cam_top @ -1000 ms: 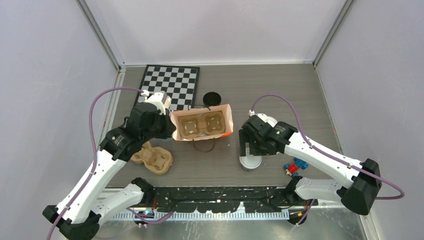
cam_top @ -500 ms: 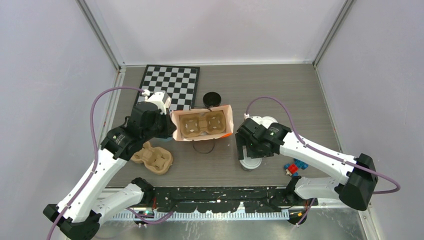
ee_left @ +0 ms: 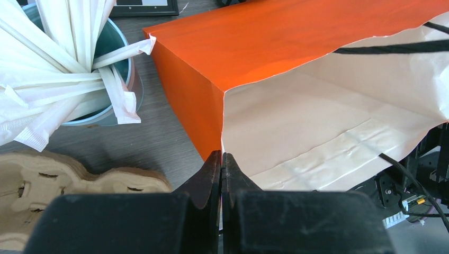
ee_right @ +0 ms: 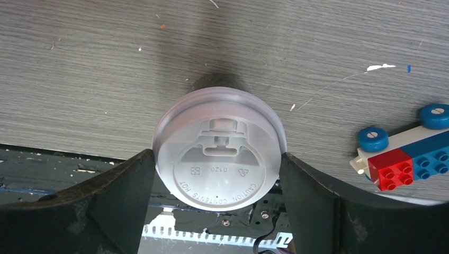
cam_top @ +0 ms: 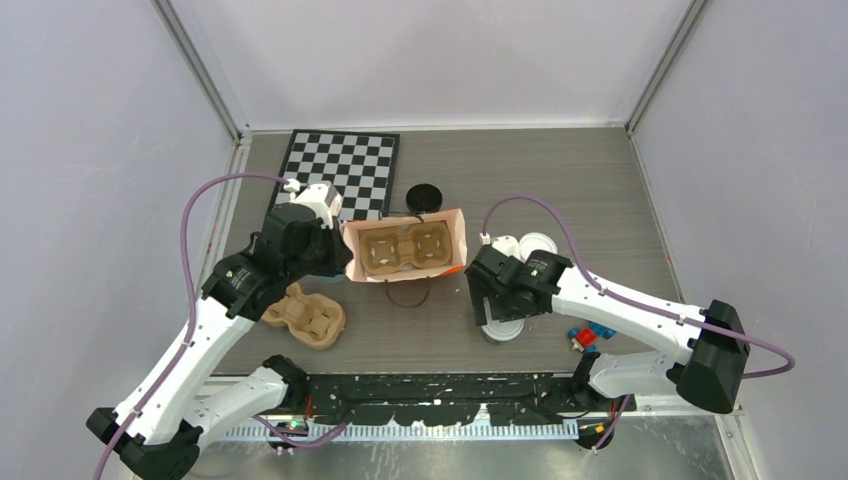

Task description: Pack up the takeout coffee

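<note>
A takeout coffee (ee_right: 219, 151), a black cup under a white lid (cam_top: 500, 329), stands near the table's front edge. My right gripper (ee_right: 218, 156) is over it, open, with one finger close on each side of the lid rim; whether they touch is unclear. A second black cup (cam_top: 424, 196), uncapped, stands behind the orange paper bag (cam_top: 456, 266). The bag holds a brown cup carrier (cam_top: 404, 250). My left gripper (ee_left: 221, 159) is shut on the bag's near-left rim (ee_left: 222, 121). In the top view my left gripper (cam_top: 335, 262) sits at the bag's left side.
A loose white lid lies behind the right arm. A spare brown carrier (cam_top: 310, 315) lies front left. A light-blue cup of white sticks (ee_left: 79, 63) stands beside the bag. Toy bricks (ee_right: 402, 159) lie right of the capped cup. A chessboard (cam_top: 340, 172) is at the back.
The right arm shifted left over the capped cup, uncovering the loose lid behind it, and its jaws narrowed slightly. The left arm and bag stayed put.
</note>
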You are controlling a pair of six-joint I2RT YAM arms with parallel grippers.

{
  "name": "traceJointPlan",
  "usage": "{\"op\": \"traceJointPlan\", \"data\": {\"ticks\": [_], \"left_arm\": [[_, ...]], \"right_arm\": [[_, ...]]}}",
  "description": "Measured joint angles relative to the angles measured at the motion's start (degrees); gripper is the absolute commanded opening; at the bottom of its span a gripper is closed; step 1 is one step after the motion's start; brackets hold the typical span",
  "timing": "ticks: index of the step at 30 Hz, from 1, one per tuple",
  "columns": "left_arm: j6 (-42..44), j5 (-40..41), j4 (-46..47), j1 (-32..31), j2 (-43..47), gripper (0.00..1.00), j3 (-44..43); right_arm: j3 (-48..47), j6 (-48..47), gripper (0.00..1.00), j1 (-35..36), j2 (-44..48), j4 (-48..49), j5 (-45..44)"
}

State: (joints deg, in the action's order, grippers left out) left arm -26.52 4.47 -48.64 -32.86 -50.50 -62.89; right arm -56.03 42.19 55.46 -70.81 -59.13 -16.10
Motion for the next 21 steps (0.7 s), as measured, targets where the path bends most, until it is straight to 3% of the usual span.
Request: {"op": "traceJointPlan", "data": {"ticks": [21], "left_arm": [[0.0,-0.04,0.0,0.0,0.0,0.0,0.0]], "right_arm": [[-0.39,1.09,0.84,0.76,0.28,-0.83,-0.61]]}}
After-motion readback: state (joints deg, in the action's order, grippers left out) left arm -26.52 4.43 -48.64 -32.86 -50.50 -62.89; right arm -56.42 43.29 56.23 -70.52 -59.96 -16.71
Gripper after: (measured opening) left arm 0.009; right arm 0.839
